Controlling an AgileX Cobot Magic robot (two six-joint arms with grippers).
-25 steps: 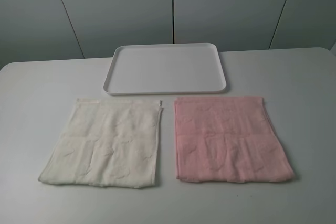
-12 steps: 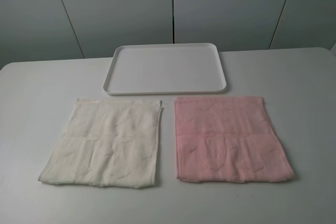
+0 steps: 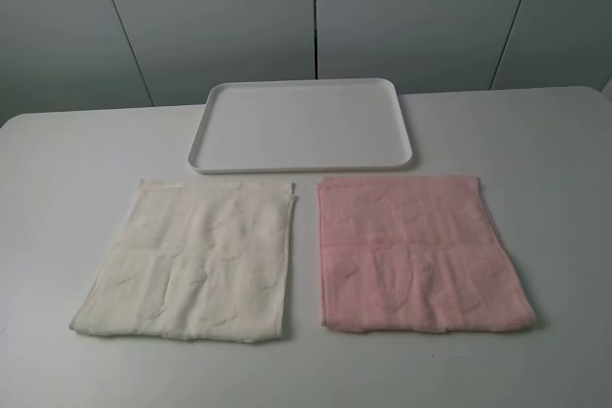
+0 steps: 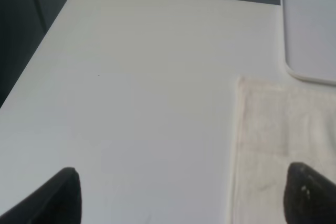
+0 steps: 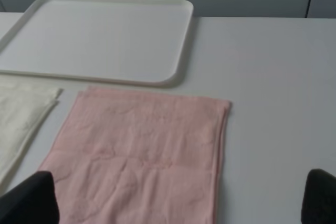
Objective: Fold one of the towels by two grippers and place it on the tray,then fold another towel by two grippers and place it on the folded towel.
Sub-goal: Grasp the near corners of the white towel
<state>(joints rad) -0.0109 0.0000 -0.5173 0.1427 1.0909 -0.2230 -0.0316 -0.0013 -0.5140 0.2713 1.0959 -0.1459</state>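
On a white table (image 3: 76,150) before grey wall panels (image 3: 220,16), a cream-white terry towel (image 3: 191,260) and a pale pink terry towel (image 3: 416,250) lie flat side by side just before a flat white plastic tray (image 3: 301,126), the black left gripper (image 4: 184,195) and right gripper (image 5: 174,198) both spread apart, empty.

Soft, even light is coming from above and making the white desk (image 3: 67,236) look bright, with no glare. Thin grey shadows are lying along the near edges of the cream towel (image 3: 191,265) and the pink towel (image 3: 421,246). In both wrist views the black fingers (image 4: 52,203) are showing dark and blurry.
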